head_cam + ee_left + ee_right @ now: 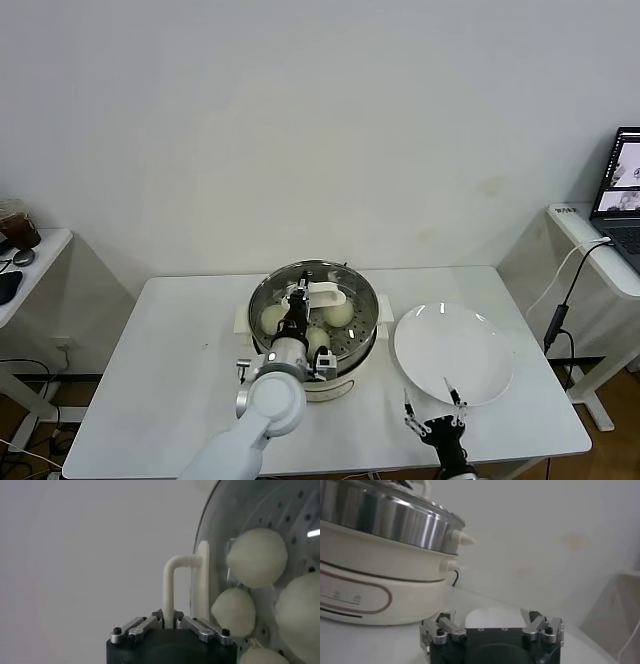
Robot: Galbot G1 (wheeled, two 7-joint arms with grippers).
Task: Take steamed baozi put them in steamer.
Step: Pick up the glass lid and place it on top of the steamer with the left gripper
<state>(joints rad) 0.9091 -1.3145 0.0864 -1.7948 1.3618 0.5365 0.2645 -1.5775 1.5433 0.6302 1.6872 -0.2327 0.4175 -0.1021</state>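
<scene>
Inside, smooth cream-white baozi (256, 556) (round), shiny perforated steamer (365, 305), lidded

The left gripper (300, 305) is sitting over the steamer (365, 300), baozi (338, 313) lying beneath it; the plate (480, 345) is lying to its right, just behind the right gripper (433, 410).

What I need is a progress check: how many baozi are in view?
4, all inside the steamer under the glass lid: one baozi, a second, a third and a fourth, partly cut off. The plate holds none.
</scene>
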